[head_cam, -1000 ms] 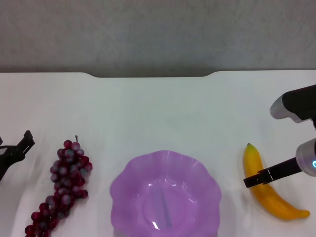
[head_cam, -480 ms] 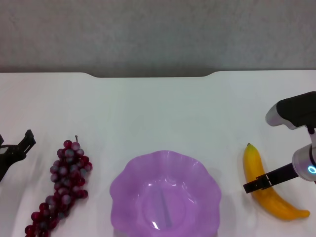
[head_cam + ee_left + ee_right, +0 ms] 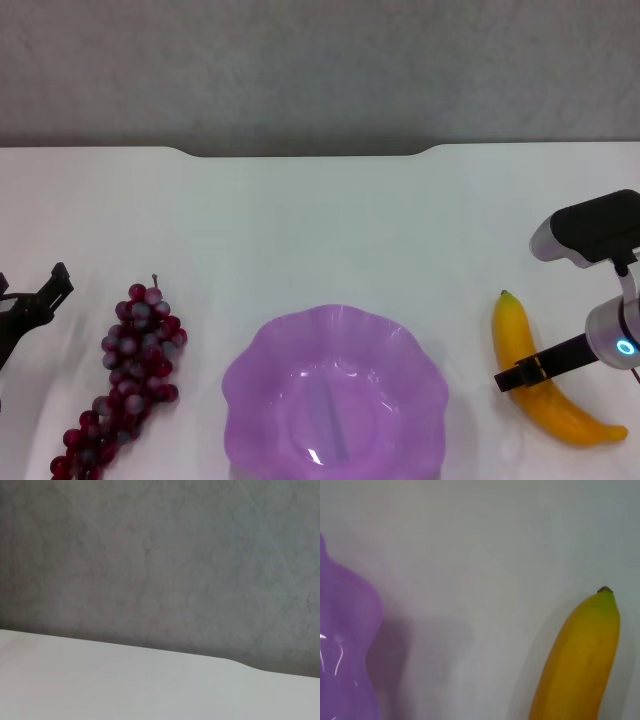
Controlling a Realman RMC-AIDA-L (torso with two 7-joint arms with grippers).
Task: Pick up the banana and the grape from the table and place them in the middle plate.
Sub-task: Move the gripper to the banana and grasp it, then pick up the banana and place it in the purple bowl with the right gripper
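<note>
We see the banana (image 3: 545, 380) lying on the table (image 3: 320, 220) right of the plate (image 3: 335, 395), the right gripper (image 3: 520, 375) over its middle; only one dark finger shows, so we cannot tell its jaws. The grapes (image 3: 125, 385) lie left, cut off below. The left gripper (image 3: 25, 310) sits at the edge, jaws unclear.

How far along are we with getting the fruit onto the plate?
Nothing is placed yet: the plate is empty. The right gripper is at the banana, which lies on the table. The grapes lie untouched beside the left gripper.
</note>
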